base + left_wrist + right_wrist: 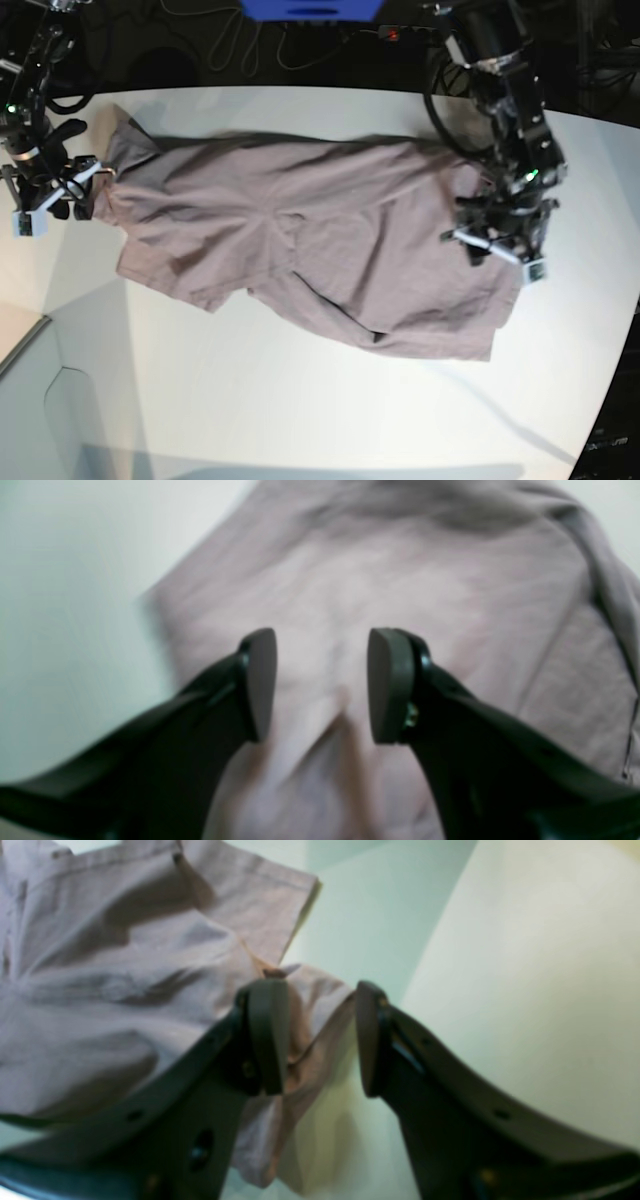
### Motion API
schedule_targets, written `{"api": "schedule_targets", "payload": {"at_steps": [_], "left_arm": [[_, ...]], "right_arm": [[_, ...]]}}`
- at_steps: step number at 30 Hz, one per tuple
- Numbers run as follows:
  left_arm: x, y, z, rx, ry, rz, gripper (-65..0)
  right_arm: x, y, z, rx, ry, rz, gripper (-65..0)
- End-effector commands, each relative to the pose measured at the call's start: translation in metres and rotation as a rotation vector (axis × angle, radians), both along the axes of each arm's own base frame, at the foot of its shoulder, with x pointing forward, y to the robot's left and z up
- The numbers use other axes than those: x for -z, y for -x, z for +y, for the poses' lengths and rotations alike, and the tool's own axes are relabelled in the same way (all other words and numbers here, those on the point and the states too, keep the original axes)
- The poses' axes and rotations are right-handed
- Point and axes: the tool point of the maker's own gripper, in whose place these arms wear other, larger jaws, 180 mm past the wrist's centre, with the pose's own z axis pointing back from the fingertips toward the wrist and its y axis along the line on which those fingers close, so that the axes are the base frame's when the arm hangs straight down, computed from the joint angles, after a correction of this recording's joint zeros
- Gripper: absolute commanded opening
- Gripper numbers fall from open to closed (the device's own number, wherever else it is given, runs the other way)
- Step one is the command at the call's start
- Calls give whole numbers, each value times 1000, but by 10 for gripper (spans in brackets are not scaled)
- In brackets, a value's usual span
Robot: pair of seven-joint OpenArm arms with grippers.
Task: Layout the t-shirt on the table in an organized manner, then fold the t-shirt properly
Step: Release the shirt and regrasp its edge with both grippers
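the white table (300, 400) carries the taupe t-shirt (310, 240), spread wide and rumpled across its far half. over the shirt's one end, the left gripper (322, 685) hovers with jaws parted, nothing between (blurred view). at the opposite end, the right gripper (320, 1037) stands parted around a sleeve fold.

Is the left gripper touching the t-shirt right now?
Cannot tell. In the left wrist view the left gripper has its jaws open over the t-shirt with nothing between them, but no view shows clearly whether the tips rest on it.
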Motion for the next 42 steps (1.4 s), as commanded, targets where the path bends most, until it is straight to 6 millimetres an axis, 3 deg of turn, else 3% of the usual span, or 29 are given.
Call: {"api": "schedule_targets", "payload": {"at_steps": [1, 7, 22, 25, 30, 38, 42], "left_arm": [[-5, -9, -1, 4, -8, -22, -361], [19, -24, -14, 38, -4, 52, -361], [48, -2, -15, 44, 0, 138, -368], [41, -3, -13, 39, -9, 120, -433], [28, -8, -9, 32, -24, 87, -650], [12, 3, 22, -80, -25, 44, -650], [-16, 13, 29, -107, -34, -29, -650]], "right_arm": [[-14, -8, 0, -23, 11, -51, -420], [-12, -7, 0, -23, 12, -46, -420], [-14, -10, 0, -21, 8, -57, -420], [-18, -17, 1, -22, 7, -71, -420], [-19, -18, 3, -29, 7, -74, -420], [-18, -20, 7, -42, 5, -74, -420], [-25, -28, 7, -42, 5, -97, -422]]}}
